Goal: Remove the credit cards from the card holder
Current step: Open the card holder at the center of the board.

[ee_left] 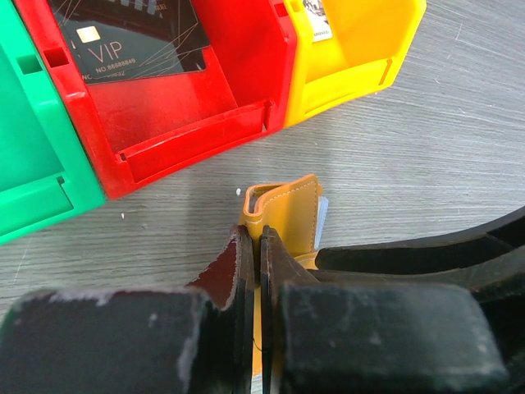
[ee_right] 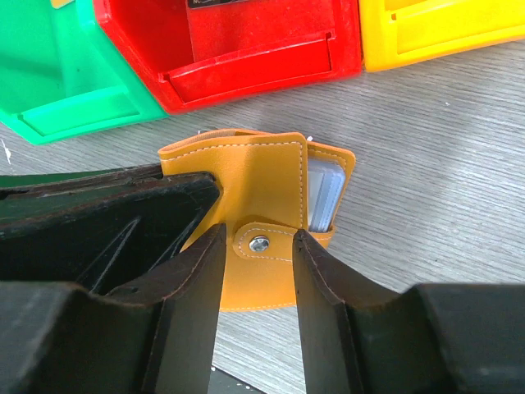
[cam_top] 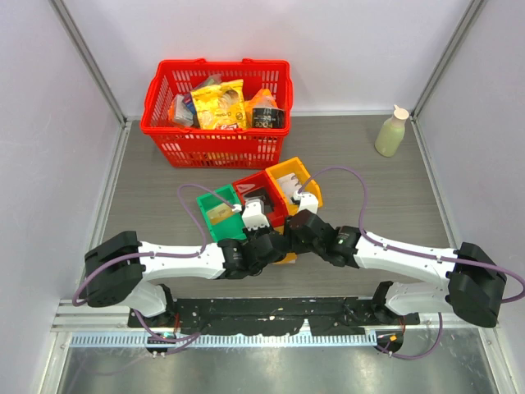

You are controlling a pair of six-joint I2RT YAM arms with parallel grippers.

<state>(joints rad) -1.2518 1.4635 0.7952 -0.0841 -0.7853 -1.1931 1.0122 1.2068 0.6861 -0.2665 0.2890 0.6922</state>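
The tan-orange card holder (ee_right: 254, 176) is held up above the grey table just in front of the bins, mostly hidden under both grippers in the top view (cam_top: 287, 258). My left gripper (ee_left: 256, 240) is shut on the holder's (ee_left: 291, 209) upright edge. My right gripper (ee_right: 257, 238) is open, with one finger on each side of the holder's snap tab (ee_right: 261, 243). Bluish-grey clear sleeves (ee_right: 324, 195) stick out at the holder's right side; I cannot make out any cards inside them. A black VIP card (ee_left: 123, 37) lies in the red bin (ee_left: 189, 123).
Green bin (cam_top: 220, 215), red bin (cam_top: 256, 197) and yellow bin (cam_top: 294, 182) stand in a row just behind the holder, each holding a card or cards. A red basket (cam_top: 217, 111) of groceries stands at the back. A pale bottle (cam_top: 391, 131) stands at the back right.
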